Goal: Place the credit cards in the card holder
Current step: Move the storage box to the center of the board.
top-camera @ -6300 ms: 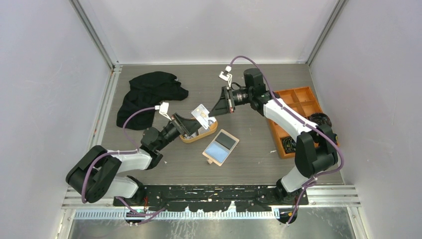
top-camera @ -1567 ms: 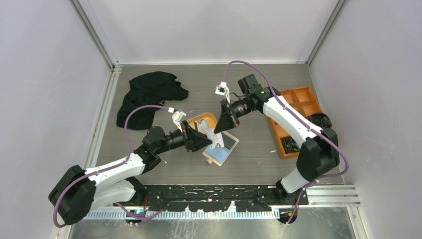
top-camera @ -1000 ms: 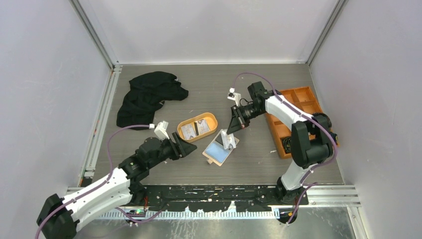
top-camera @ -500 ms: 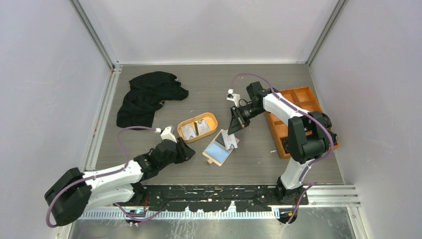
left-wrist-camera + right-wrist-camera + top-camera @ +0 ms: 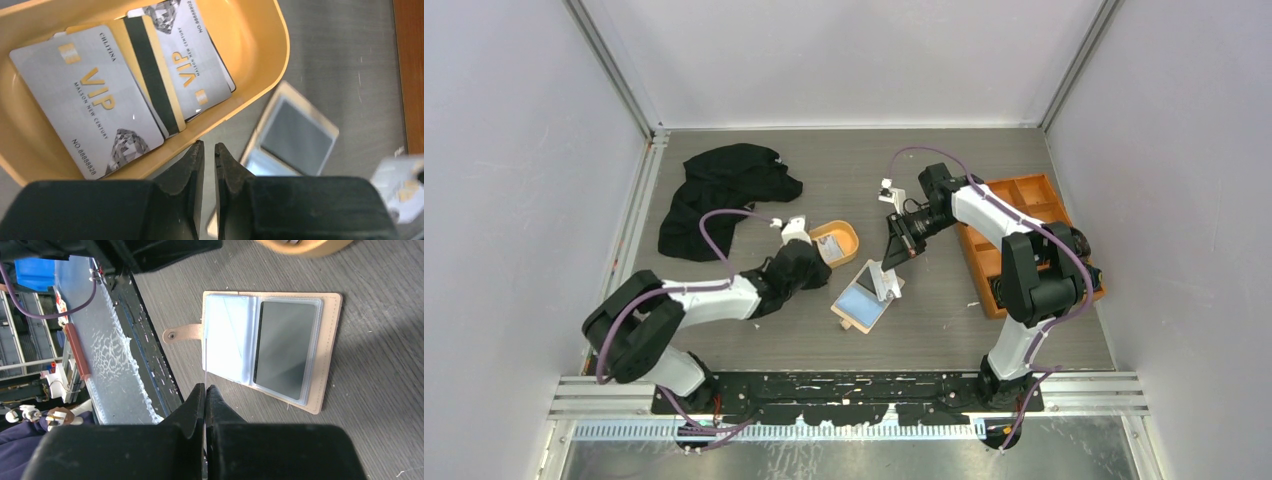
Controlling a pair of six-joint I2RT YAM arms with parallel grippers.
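Note:
The card holder (image 5: 864, 300) lies open on the table, beige with pale blue pockets (image 5: 227, 340) and a dark window. My right gripper (image 5: 890, 262) hangs just above its far right corner, shut on one credit card (image 5: 884, 279). In the right wrist view that card (image 5: 204, 365) shows edge-on as a thin white line running from the jaws to the pocket side. Silver "VIP" credit cards (image 5: 90, 100) lie in the orange oval tray (image 5: 842, 236). My left gripper (image 5: 209, 146) sits at the tray's near rim (image 5: 235, 107), its fingers a narrow slit apart with nothing between them.
A black cloth (image 5: 724, 195) is heaped at the far left. An orange compartmented box (image 5: 1014, 225) with dark cables stands at the right, beside the right arm. The black front rail (image 5: 854, 385) runs along the near edge.
My left arm has come down by the tray, and its jaws have narrowed. The right gripper has stayed over the card holder with its card.

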